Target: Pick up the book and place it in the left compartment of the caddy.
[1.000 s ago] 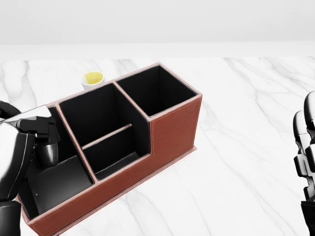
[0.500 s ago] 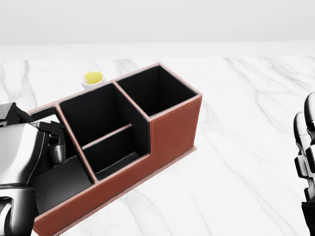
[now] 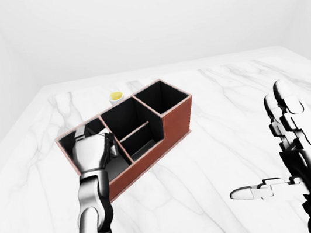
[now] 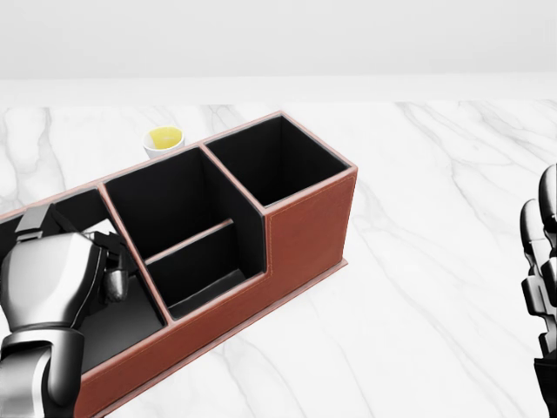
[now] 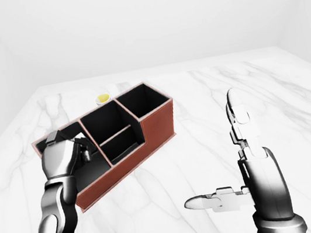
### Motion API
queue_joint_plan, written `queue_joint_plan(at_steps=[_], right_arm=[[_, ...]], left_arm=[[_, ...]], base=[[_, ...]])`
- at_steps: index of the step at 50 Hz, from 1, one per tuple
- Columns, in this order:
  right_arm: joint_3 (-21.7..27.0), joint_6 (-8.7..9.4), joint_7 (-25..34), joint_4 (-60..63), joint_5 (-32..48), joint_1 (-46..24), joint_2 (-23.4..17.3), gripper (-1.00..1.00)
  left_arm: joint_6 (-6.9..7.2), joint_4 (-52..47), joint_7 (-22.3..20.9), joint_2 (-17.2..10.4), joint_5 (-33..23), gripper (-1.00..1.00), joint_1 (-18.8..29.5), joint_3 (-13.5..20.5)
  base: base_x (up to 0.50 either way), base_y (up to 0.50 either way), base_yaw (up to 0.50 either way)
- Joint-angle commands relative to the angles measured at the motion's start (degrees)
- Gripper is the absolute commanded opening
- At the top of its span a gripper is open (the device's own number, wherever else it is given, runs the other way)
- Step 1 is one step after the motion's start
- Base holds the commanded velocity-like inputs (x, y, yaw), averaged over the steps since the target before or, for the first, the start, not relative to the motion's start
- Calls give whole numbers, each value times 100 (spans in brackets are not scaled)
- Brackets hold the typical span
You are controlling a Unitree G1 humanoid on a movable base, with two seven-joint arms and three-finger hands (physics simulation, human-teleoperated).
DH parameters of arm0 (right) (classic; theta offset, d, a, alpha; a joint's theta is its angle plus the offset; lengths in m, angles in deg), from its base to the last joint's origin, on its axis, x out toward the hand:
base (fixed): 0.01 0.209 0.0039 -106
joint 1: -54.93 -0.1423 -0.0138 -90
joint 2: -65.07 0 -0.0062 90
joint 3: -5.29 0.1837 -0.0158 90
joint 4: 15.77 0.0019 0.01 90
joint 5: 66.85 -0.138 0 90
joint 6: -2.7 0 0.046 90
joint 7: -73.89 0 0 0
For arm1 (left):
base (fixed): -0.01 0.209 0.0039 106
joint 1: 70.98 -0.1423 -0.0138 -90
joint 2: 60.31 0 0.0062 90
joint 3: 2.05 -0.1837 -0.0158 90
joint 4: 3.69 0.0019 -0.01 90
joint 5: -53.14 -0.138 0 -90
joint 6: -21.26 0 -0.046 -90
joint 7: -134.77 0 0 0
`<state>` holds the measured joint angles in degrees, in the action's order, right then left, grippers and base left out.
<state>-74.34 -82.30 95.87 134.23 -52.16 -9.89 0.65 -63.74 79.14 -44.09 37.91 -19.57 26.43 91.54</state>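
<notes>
Fingers (image 5: 239, 116) of the right hand (image 5: 250, 154) are spread wide and empty. Curled fingers of the left hand (image 4: 52, 279) hover over the caddy's (image 4: 305, 235) left compartment; whether they grip the barely visible book, or its orientation, is unclear. That hand has drawn nearer since earlier. Beyond sits a small yellow-filled cup (image 4: 164, 139).

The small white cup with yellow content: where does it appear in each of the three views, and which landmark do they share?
Left-eye view: the cup sits above centre, left of the middle, just above the caddy.
Head view: upper left, touching the caddy's top edge as seen.
Right-eye view: upper centre-left, above the caddy again.
Shared landmark: the caddy's tall right compartment, to the cup's right in all views.
</notes>
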Motion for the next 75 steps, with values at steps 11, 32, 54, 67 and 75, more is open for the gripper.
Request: queue_joint_plan(at_steps=[11, 32, 54, 67, 75], right_arm=[[53, 0, 37, 0, -35, 28, 31, 100], [10, 0, 35, 0, 23, 5, 39, 100], [-143, 0, -81, 0, 62, -34, -85, 100], [-118, 0, -85, 0, 27, 14, -82, 100], [-113, 0, -62, 0, 44, 14, -57, 100]], left_arm=[[0, 1691, 837, -298, -576, -100, 620, -46], [0, 2390, 1050, -472, -522, -100, 764, -118], [0, -1744, -124, 108, -1269, 100, -762, 253], [0, -2731, -434, 331, -1383, 100, -1063, 429], [0, -3534, -602, 514, -1344, 100, -1417, 603]], base=[[0, 0, 0], [0, 0, 0], [0, 0, 0], [0, 0, 0], [0, 0, 0]])
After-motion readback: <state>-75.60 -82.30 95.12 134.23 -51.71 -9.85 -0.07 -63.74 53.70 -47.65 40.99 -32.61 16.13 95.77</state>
